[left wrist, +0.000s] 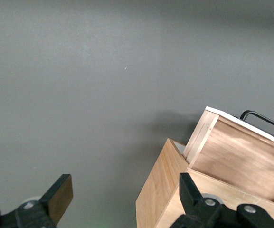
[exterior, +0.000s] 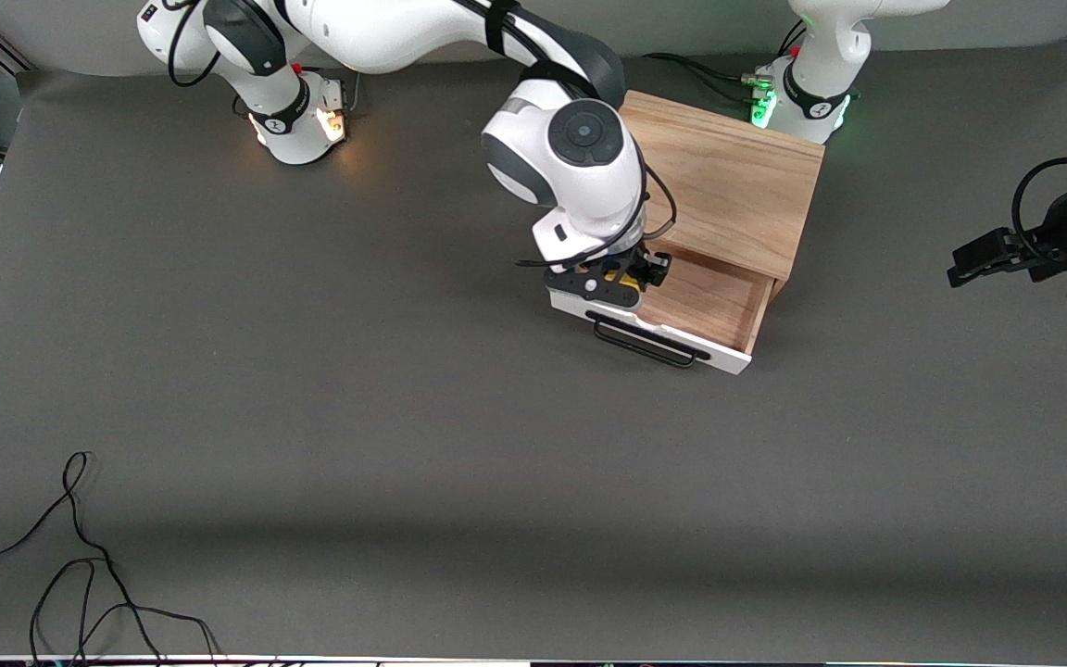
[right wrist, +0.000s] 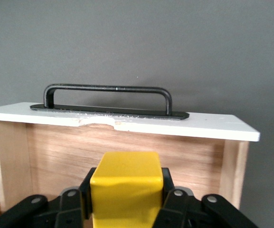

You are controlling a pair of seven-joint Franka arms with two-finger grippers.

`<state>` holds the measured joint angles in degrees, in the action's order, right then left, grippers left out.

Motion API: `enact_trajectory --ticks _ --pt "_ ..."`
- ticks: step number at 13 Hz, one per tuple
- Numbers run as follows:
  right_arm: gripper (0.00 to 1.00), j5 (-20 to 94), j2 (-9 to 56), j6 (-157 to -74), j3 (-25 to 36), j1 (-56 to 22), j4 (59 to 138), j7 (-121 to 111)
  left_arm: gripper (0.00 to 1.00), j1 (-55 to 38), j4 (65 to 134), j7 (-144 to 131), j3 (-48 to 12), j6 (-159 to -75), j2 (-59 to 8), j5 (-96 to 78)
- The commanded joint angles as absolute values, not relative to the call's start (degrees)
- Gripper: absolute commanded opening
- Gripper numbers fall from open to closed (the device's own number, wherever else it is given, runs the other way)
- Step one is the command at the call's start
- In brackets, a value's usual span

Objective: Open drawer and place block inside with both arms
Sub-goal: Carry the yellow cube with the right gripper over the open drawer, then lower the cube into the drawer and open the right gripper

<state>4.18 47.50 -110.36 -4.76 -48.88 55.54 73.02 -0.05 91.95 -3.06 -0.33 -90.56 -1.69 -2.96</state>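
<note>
A loose black cable point(exterior: 80, 565) curls on the matte grey table point(exterior: 357, 417) at its front edge, toward my right arm's end. Farther from the front camera, near the table's back edge and toward my left arm's end, sits the light oak-coloured box point(exterior: 728, 176), its grain running in long streaks. The drawer point(exterior: 709, 301) is pulled out of it, with a flat white front panel and a thin black wire bar handle point(exterior: 649, 343) on a narrow black plate.

My right gripper point(exterior: 621, 270) hangs over the open drawer, at the end of it toward my right arm, and is clenched on the block point(right wrist: 126, 187), a smooth, bright yellow cube with softly rounded edges. The front view shows only a sliver of yellow under the wrist. The right wrist view shows the upper part of the block between the black fingers point(right wrist: 174, 202), above the pale wood interior, and a chipped notch in the white panel's top edge below the handle.

My left gripper point(exterior: 983, 259) waits in the air over the table's edge at my left arm's end, well apart from the box. Its 2 fingers point(left wrist: 191, 190) stand released and wide apart in the left wrist view, which also shows the drawer's bare plywood side.
</note>
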Motion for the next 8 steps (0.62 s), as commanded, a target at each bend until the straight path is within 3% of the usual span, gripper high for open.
enact_trajectory --ticks 1,7,8 --pt "0.24 3.08 49.83 -112.41 -4.04 -50.97 53.96 77.16 1.0 -1.14 93.78 -1.5 -0.09 -91.58 -0.35 -1.15" --pt "0.29 1.32 50.97 -113.82 -3.96 -51.77 55.9 78.83 1.0 -1.23 93.6 -0.18 -0.09 -91.5 -0.35 0.17" --pt "0.33 1.32 51.06 -113.91 -3.96 -51.77 55.9 79.01 1.0 -1.23 93.6 0.26 -0.09 -91.49 -0.35 0.44"
